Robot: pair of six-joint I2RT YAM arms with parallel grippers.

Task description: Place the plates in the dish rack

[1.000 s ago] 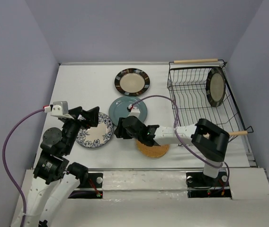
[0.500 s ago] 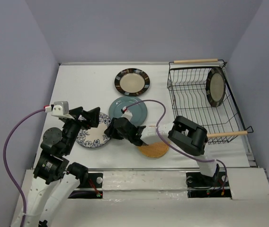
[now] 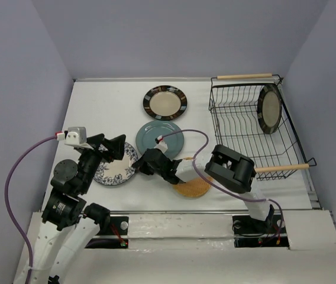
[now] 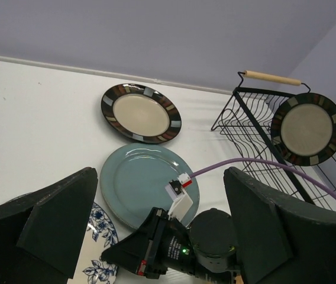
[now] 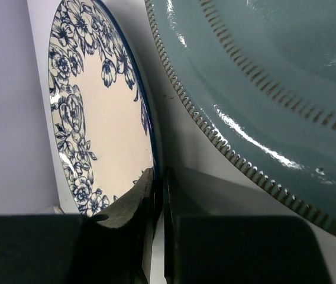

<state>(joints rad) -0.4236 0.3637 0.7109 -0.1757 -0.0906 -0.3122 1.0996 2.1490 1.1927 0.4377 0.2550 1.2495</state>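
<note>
The white desk (image 3: 97,112) carries everything. The black wire dish rack (image 3: 234,127) sits at its far right, with a light wooden handle at the far end and another at the near end. One striped plate (image 3: 270,108), cream with a dark banded rim, stands on edge against the rack's right side.

The other four plates lie flat on the desk, left of the rack. A second striped plate (image 3: 165,102) is farthest away, near the middle. The teal plate (image 3: 158,135) lies just nearer than it. The floral plate (image 3: 118,172), white with blue flowers, is to the near left of the teal one, their rims close together. The wicker plate (image 3: 193,189) is at the near edge, partly under the right arm.

The right hand (image 3: 139,167) reaches left across the desk and is closed on the right rim of the floral plate, the edge pinched between its fingers (image 5: 133,201). The left hand (image 3: 109,144) hangs over the floral plate's far side, its fingers spread wide and holding nothing.
</note>
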